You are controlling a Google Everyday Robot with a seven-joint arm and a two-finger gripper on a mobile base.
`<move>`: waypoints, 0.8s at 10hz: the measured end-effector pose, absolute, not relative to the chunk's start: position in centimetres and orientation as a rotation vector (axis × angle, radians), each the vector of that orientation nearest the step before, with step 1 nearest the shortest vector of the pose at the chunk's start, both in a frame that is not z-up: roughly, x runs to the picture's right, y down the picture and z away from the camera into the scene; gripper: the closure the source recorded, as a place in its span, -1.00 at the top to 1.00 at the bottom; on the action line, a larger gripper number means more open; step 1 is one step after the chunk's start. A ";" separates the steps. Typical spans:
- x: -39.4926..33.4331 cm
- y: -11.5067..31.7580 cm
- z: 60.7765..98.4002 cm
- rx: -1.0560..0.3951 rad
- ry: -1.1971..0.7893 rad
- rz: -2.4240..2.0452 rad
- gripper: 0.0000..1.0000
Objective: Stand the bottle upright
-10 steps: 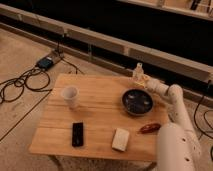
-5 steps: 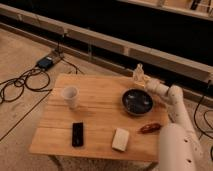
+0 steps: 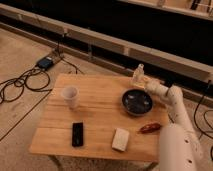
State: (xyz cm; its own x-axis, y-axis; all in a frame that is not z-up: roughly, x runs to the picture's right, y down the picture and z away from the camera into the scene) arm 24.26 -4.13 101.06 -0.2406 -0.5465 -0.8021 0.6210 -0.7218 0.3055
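Camera view: arm reaching across table, gripper (image 3: 142, 82) beside upright bottle (image 3: 138, 74).

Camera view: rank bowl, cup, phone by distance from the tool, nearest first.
The tool is at the table's far right edge, by the bottle.
1. Bowl: right side, just in front of the tool.
2. Cup: left side, mid-table.
3. Phone: near-left, by the front edge.

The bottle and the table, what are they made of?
The bottle, at the table's far edge by the claw, looks like pale, see-through plastic, though it could be glass. The table looks like light wood: you can see plank lines and a matte, unpainted top.
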 end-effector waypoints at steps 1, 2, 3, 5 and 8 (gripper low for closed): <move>24.3 -4.1 101.0 1.262 0.099 -2.016 0.57; 24.4 -4.2 101.0 1.262 0.103 -2.015 0.57; 24.5 -4.2 100.9 1.262 0.105 -2.015 0.57; 24.5 -4.2 100.9 1.262 0.108 -2.015 0.57; 24.6 -4.2 100.9 1.262 0.109 -2.014 0.57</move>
